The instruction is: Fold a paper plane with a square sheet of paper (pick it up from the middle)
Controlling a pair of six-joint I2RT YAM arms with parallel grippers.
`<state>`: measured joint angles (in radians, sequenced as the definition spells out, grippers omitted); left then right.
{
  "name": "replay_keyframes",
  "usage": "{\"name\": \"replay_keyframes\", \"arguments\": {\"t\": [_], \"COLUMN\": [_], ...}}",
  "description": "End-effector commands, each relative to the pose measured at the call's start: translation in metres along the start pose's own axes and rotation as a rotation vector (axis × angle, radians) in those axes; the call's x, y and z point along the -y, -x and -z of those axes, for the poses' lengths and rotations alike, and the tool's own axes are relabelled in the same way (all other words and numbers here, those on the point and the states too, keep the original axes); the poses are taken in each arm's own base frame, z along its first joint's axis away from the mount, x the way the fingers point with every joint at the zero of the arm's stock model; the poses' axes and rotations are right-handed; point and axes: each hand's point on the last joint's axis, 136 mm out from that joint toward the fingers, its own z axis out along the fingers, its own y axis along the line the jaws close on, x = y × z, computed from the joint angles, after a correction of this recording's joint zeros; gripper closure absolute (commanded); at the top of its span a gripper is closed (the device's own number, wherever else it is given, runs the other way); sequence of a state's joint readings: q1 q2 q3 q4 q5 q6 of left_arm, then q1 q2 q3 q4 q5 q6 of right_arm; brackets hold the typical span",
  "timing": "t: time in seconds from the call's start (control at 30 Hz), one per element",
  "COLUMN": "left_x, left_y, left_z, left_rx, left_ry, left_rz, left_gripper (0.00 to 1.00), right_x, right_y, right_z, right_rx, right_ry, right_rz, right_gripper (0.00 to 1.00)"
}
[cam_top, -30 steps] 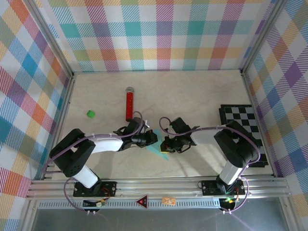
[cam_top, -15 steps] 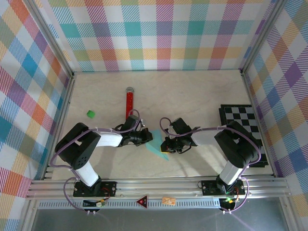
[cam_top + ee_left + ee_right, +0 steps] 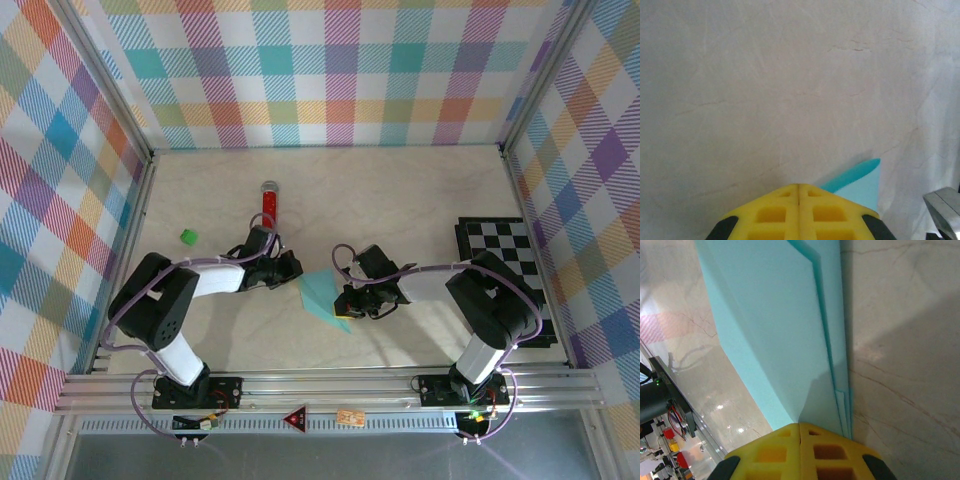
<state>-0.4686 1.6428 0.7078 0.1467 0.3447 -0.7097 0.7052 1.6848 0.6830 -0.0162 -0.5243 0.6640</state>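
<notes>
Pinched shut on the paper plane [image 3: 322, 296]: the right claw [image 3: 344, 300], yellow pads [image 3: 770, 455] closed over the stacked cyan folds, layered edges running straight out ahead of it. Plane low over the counter [image 3: 420, 190], just left of that claw, between the two claws, narrow end toward the near rail. Closed on nothing: the left claw [image 3: 294, 268], pads pressed flat together, a cyan tip close at its right side; touching or not, cannot tell. Ahead of the left claw, bare counter. Just behind its wrist, a red glittery tube [image 3: 268, 208] lying lengthwise toward the back wall. Farther out to the left of it, well apart, a small green block [image 3: 188, 237]. Well off to the right of the right claw, against the side wall, a black-and-white checkered board [image 3: 505, 245], partly under that arm's elbow. Beyond both claws, a wide open stretch up to the back wall; on the near side, a narrower strip before the metal rail [image 3: 330, 385] with the arm bases. Counter pale, marbled, faint veins, slight gloss. Pastel plaid walls [image 3: 320, 70] on three sides.
</notes>
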Motion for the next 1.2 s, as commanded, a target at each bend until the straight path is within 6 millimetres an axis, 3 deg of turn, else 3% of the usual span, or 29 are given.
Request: {"name": "replay_keyframes", "arguments": {"t": [0.0,0.17,0.37,0.6,0.8,0.93,1.03,1.17], "left_x": [0.023,0.037,0.059,0.028,0.001,-0.001,-0.001,0.001], "left_y": [0.01,-0.004,-0.045,-0.061,-0.069,-0.072,-0.071,-0.07], "left_z": [0.024,0.033,-0.001,-0.031,-0.034,-0.033,-0.034,-0.035], "left_rx": [0.058,0.059,-0.09,-0.151,-0.165,-0.175,-0.175,-0.173], "left_ry": [-0.04,-0.063,-0.131,-0.046,0.046,0.05,0.05,0.047], "left_rz": [-0.028,-0.064,-0.126,-0.091,-0.091,-0.098,-0.101,-0.1], "left_gripper": [0.93,0.9,0.92,0.93,0.94,0.95,0.95,0.94], "right_x": [0.056,0.052,0.049,0.038,-0.002,-0.033,-0.046,-0.04], "right_y": [-0.04,-0.035,-0.033,-0.026,-0.001,0.019,0.033,0.038], "right_z": [-0.002,-0.004,-0.005,-0.006,0.012,0.021,0.016,-0.005], "right_rx": [-0.113,-0.105,-0.099,-0.079,0.011,0.056,0.077,0.047], "right_ry": [-0.203,-0.182,-0.17,-0.122,-0.025,0.053,0.084,0.054], "right_rz": [-0.123,-0.133,-0.138,-0.134,-0.057,0.0,0.02,0.005], "right_gripper": [1.0,1.0,1.0,1.0,0.99,0.99,0.99,0.99]}}
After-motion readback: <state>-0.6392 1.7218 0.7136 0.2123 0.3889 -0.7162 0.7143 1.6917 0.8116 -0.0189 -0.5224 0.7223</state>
